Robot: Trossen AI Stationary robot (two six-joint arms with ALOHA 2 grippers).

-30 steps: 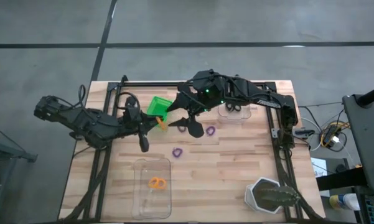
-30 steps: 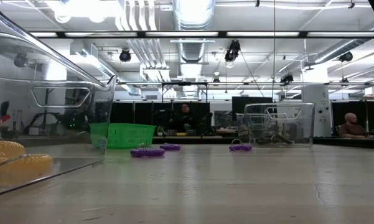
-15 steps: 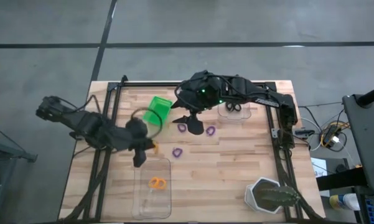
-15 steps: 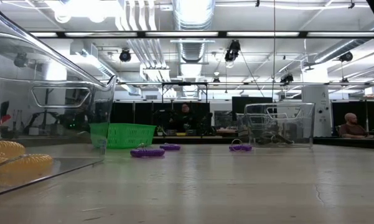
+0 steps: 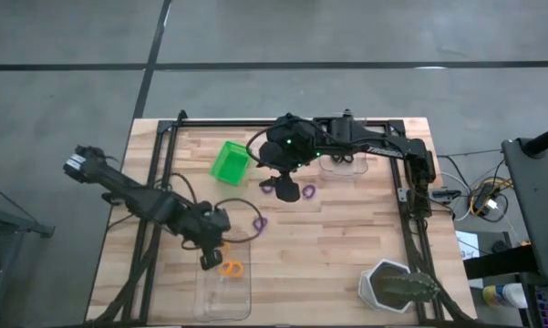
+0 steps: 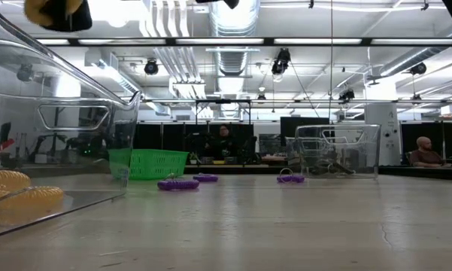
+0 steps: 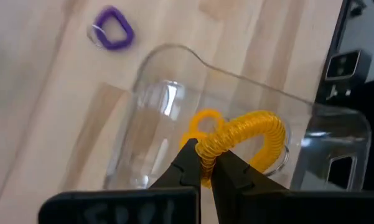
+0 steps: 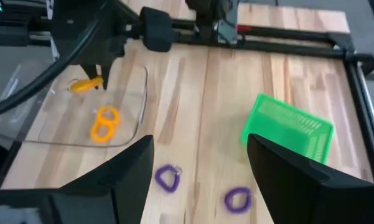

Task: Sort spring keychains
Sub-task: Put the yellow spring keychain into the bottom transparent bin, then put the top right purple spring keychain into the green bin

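Left claw (image 7: 206, 163) pinched shut on an orange spring keychain (image 7: 249, 138), hanging over the near clear tray (image 5: 223, 278); two more orange keychains lie inside that tray. Right claw (image 8: 196, 168) spread wide, holding nothing, above the purple keychains on the wooden surface (image 5: 346, 237): one purple keychain (image 8: 167, 178) below it, another purple ring (image 8: 237, 199) beside it, a third (image 5: 259, 222) nearer the left arm. Green bin (image 5: 229, 161) sits tilted near the far edge. Far clear tray (image 5: 345, 167) holds dark keychains (image 5: 341, 158).

Bare wood (image 5: 337, 246) lies open between tray (image 5: 226, 292) and hexagonal holder (image 5: 387, 284).
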